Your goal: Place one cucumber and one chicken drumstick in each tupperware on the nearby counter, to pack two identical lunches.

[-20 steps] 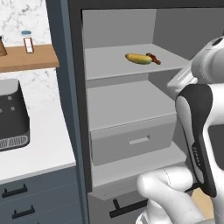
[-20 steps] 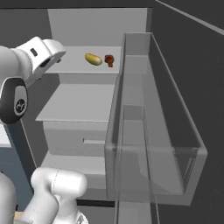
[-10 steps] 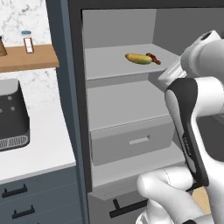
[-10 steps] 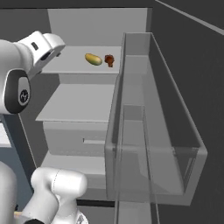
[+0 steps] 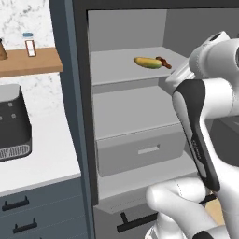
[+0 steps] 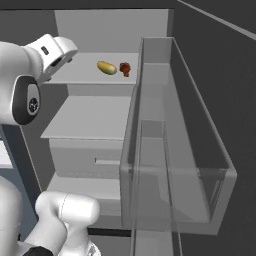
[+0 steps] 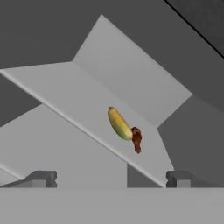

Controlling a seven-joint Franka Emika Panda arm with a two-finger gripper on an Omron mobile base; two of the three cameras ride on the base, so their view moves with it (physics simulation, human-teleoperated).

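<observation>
tabletop: white, far left of the left base view, over blue-grey cabinet fronts; a black appliance sits on it.
wood shelf: above the tabletop; a small jar with a pale lid stands on it.
fridge: open, grey inside; upper shelf, lower shelf, then a drawer with a slot handle.
cucumber: yellow-green, lying flat on the upper shelf, toward its right side; also at and.
drumstick: brown, just right of the cucumber on the same shelf, touching or nearly touching its end; cannot tell which. Also at and.
arm: white, raised in front of the fridge, right of the shelves in the left base view, left in the right base view.
hand: jaws spread wide, nothing between them; fingertips low in the hand view, pointed at the upper shelf, well short of the cucumber and drumstick.
door: open at the right in the right base view, with a clear bin holding nothing.
</observation>
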